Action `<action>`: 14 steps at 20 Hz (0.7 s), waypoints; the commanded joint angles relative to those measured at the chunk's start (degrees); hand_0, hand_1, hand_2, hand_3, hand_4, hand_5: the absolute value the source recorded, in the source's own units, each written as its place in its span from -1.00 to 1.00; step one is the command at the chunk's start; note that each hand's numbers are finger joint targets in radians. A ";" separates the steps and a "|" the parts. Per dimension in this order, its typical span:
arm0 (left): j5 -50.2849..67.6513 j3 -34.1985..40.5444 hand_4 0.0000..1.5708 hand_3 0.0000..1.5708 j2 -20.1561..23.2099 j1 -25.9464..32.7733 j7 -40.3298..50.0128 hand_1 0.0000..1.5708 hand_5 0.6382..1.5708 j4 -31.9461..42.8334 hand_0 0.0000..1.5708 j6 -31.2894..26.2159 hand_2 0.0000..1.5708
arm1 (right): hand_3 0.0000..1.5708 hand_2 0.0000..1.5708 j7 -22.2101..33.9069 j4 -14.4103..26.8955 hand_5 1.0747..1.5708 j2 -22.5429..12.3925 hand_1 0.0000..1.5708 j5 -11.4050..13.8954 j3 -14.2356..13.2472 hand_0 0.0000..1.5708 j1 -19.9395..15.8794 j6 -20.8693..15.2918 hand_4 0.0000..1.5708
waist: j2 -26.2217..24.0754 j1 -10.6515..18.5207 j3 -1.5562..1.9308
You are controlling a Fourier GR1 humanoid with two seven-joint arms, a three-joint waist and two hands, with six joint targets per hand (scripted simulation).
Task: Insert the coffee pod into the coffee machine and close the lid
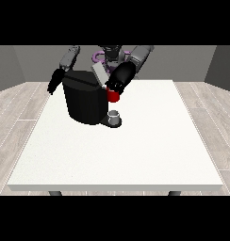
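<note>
Nearest, the front edge of the white desk [112, 187], with two dark legs [54, 193] just showing beneath it at either end. Broad, bare white top from there back to the far edge, taking up most of the view. Around it, pale wooden plank floor [13, 117] on both sides, and plain grey walls [22, 61] behind. Towards the far left part of the desk, a black coffee machine [84, 101], squat and rounded, standing upright on the surface. Grey lid [100, 74] raised and tilted at its top, not closed. Low on the machine's front, at the side towards the view's right, a dark base [107, 124] resting on the desk, and on it a small grey thing [114, 115], upright; whether the pod or not, impossible to tell. Just above that, a red thing at the machine [113, 96]. Directly over and touching the red thing, the hand at the view's right [118, 84], reaching down from a thick dark forearm [128, 69] that partly hides the lid's end; whether closed on anything, impossible to tell. Beside the machine's other flank, the hand at the view's left [53, 84], hanging off the desk's far corner, fingers [51, 89] fairly straight and pointing down, holding nothing, apart from the machine. Behind the lid, at the robot's torso, a purple ring-shaped thing [97, 57], partly hidden
</note>
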 commanded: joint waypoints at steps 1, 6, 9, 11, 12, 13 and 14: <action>-1.12 0.13 -1.00 0.26 0.79 0.18 -1.66 0.40 1.00 1.38 0.40 2.40 0.43 | -1.00 -1.00 3.12 -1.72 1.00 0.79 -1.00 0.88 0.79 -1.00 -2.14 -1.30 -1.00 | 1.35 -0.39 -0.05; 0.03 0.84 -1.00 0.23 -3.87 0.17 0.37 0.45 1.00 0.07 0.45 4.01 0.45 | -1.00 -1.00 2.01 1.18 1.00 -0.41 -1.00 -0.36 -0.81 -1.00 -1.99 0.09 -1.00 | 0.20 0.42 -0.03; 0.44 2.42 -1.00 0.22 0.36 -0.17 -3.96 0.59 1.00 0.24 0.59 4.95 0.54 | -1.00 -1.00 -1.36 -0.48 1.00 -1.44 -1.00 -0.69 -0.99 -1.00 -0.17 1.00 -0.95 | 2.66 -1.48 -0.03; 0.81 3.09 -1.00 0.21 -0.06 -3.22 -1.48 0.59 1.00 1.21 0.59 3.26 0.54 | -1.00 -1.00 2.45 -0.46 1.00 0.04 -1.00 1.00 0.87 -1.00 -2.44 -0.20 -0.95 | 1.67 -1.54 -0.03; 0.38 3.49 -1.00 0.24 2.16 -3.68 -3.15 0.58 1.00 0.78 0.58 4.67 0.53 | -1.00 -1.00 -0.54 -0.56 1.00 -0.83 -1.00 -0.13 -0.18 -1.00 -3.37 0.72 -0.89 | 5.01 -1.80 -0.02; 0.14 2.78 -1.00 0.24 1.27 0.74 -5.21 0.54 1.00 1.14 0.54 5.57 0.51 | -1.00 -1.00 0.57 -1.46 1.00 -0.93 -1.00 0.13 0.86 -1.00 1.03 1.73 -1.00 | 1.90 -1.61 -0.04; 0.10 1.97 -1.00 0.24 -0.73 0.14 -4.70 0.56 1.00 0.55 0.56 4.91 0.53 | -1.00 -1.00 0.90 -0.30 1.00 -0.12 -1.00 0.69 0.15 -1.00 -0.06 -0.50 -0.82 | 1.31 -0.60 -0.03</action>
